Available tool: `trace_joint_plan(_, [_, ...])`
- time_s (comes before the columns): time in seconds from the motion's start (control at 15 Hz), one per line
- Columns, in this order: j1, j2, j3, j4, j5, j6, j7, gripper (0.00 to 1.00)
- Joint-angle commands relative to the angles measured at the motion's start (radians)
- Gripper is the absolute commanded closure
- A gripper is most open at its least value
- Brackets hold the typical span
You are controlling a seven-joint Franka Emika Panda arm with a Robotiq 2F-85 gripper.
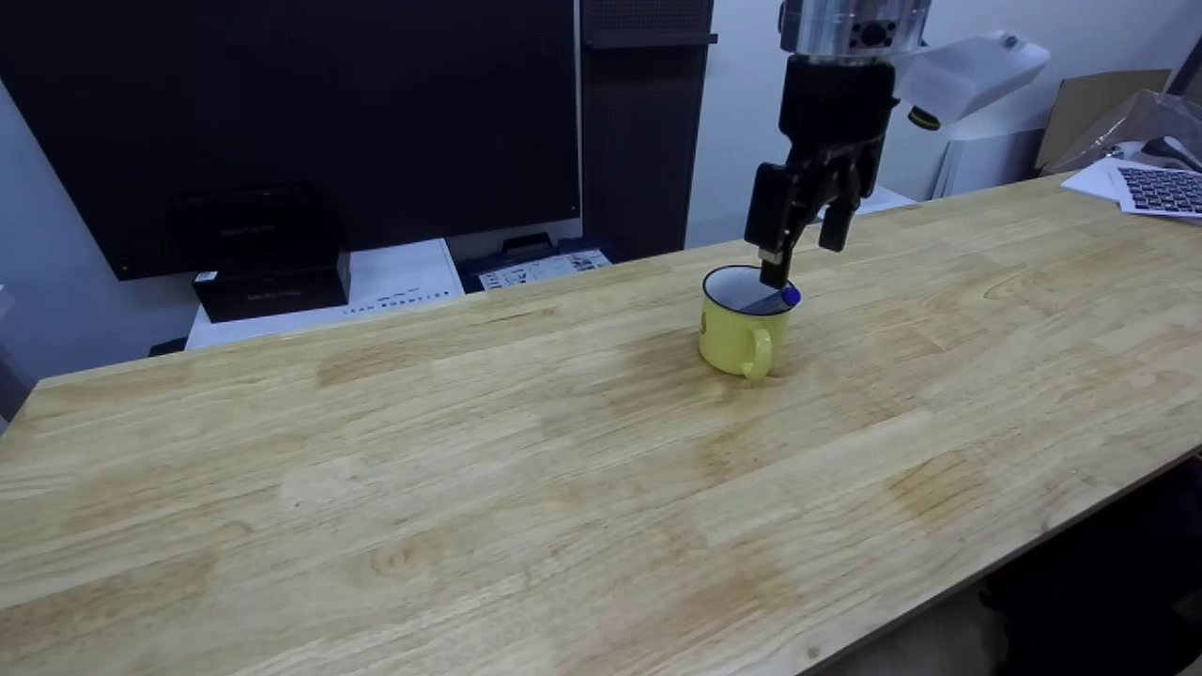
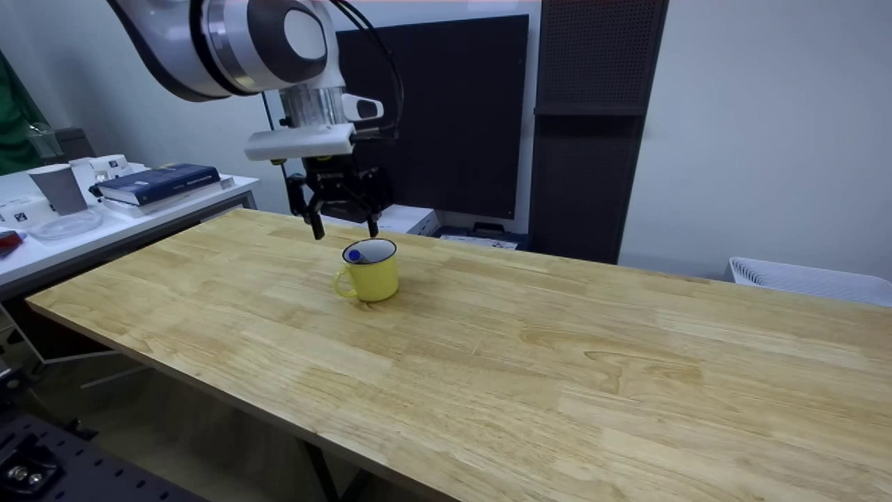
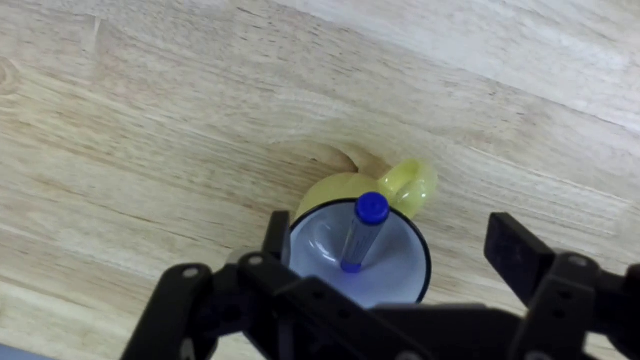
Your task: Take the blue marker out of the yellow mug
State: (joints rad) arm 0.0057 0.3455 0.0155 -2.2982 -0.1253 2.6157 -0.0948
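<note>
The yellow mug [image 1: 731, 340] stands upright on the wooden table and shows in both exterior views [image 2: 378, 280]. In the wrist view the mug [image 3: 330, 189] has a dark rim, a pale inside and its handle at the upper right. The blue marker [image 3: 361, 239] leans inside the mug, its blue end at the rim near the handle. That end also shows in both exterior views [image 1: 791, 296] [image 2: 355, 256]. My gripper [image 2: 345, 231] is open and empty just above the mug. In the wrist view the marker lies between the fingers [image 3: 392, 237], closer to the left one, without contact.
The wooden table [image 1: 451, 488] has its front edge at the lower right in an exterior view. A white sheet with a dark grid lies at its far end. A white side table [image 2: 237, 187] holds books [image 2: 157, 185] and a grey cup [image 2: 59, 189]. A white basket [image 2: 808, 279] stands behind the table.
</note>
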Motion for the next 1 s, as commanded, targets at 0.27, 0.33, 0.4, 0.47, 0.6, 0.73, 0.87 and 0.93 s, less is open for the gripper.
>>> trace_joint_plan(0.27, [-0.026, 0.043, 0.01, -0.005, 0.053, 0.015, -0.045, 0.0])
trace_joint_plan(0.33, [-0.027, 0.048, 0.01, -0.002, 0.054, 0.014, -0.045, 0.0])
trace_joint_plan(0.4, [-0.027, 0.053, 0.01, 0.002, 0.054, 0.012, -0.047, 0.0])
trace_joint_plan(0.47, [-0.028, 0.057, 0.01, 0.005, 0.054, 0.011, -0.049, 0.0])
trace_joint_plan(0.6, [-0.025, 0.064, 0.008, 0.016, 0.047, 0.007, -0.055, 0.0])
trace_joint_plan(0.73, [-0.022, 0.073, 0.007, 0.032, 0.042, 0.002, -0.059, 0.0])
trace_joint_plan(0.87, [-0.018, 0.084, 0.004, 0.05, 0.036, -0.001, -0.059, 0.0])
trace_joint_plan(0.93, [-0.019, 0.088, 0.005, 0.057, 0.038, -0.003, -0.06, 0.0])
